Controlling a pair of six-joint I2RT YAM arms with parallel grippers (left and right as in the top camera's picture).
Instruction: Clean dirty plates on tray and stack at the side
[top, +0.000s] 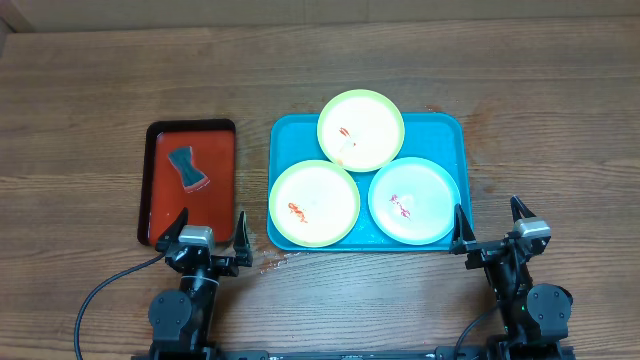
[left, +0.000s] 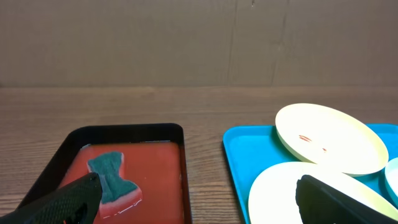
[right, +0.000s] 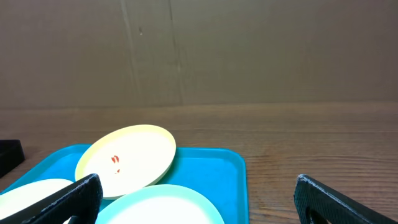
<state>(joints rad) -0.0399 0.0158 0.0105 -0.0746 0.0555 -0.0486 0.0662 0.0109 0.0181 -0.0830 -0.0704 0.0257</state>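
Three plates lie on the turquoise tray (top: 445, 130): a yellow-green one at the back (top: 361, 130), another at front left (top: 314, 203), and a light blue one at front right (top: 415, 201). Each has small red smears on its pale centre. My left gripper (top: 211, 222) stands open near the table's front edge, at the red tray's front right corner, holding nothing. My right gripper (top: 487, 215) is open at the tray's front right corner, also with nothing in it. In the right wrist view the back plate (right: 127, 158) leans over the light blue plate (right: 161, 205).
A red tray with a black rim (top: 222, 180) sits left of the turquoise tray and holds a dark teal sponge (top: 187, 168). Bare wooden table lies to the right of the turquoise tray and behind both trays. A brown wall closes the far side.
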